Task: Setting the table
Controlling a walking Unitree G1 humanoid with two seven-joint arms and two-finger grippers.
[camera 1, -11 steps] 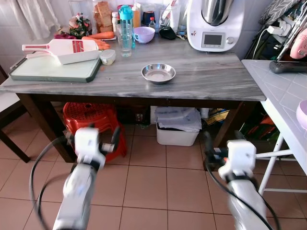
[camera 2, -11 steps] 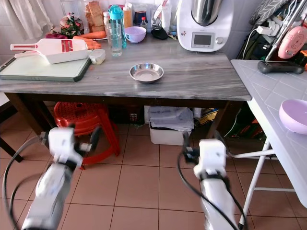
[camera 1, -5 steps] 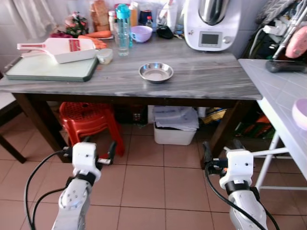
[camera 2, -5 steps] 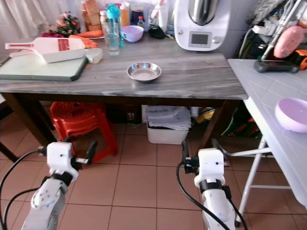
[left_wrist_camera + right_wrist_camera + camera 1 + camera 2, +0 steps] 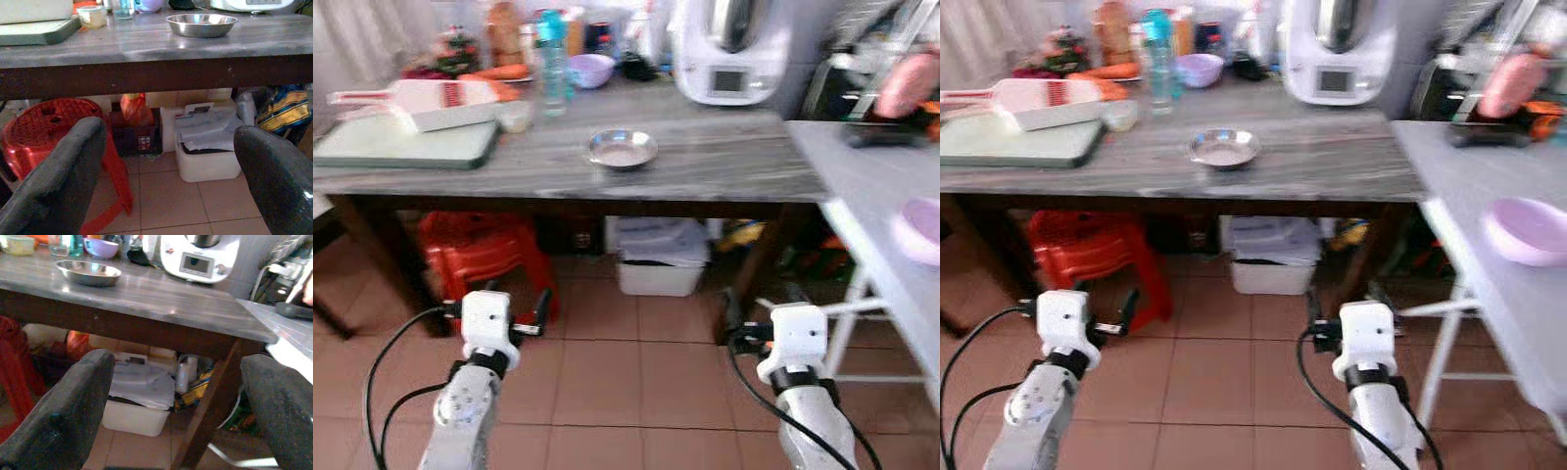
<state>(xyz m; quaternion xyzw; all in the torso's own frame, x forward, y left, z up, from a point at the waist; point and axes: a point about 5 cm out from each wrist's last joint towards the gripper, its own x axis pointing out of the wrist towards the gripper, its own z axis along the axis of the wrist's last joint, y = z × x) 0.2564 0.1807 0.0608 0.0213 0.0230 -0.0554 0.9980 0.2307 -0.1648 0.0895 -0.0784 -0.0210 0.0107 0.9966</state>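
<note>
Your left gripper [image 5: 514, 315] and right gripper [image 5: 756, 311] are held out level in front of the table [image 5: 724, 171], at about table-top height, each with fingers spread wide and holding nothing. The steel bowl [image 5: 622, 149] sits at 12 o'clock on the table, near the front edge, with bare surface around it. A lilac bowl [image 5: 1531, 230] rests on the white side table [image 5: 1449, 186] at 2 o'clock. The head views are blurred, so judge nothing fine from them. The step in hand appears to be the approach. Keep both arms above the table edge while closing in. Take the steel bowl by its rim, square on, and keep the red stool [image 5: 475, 245] at 10 o'clock out of your path.
</note>
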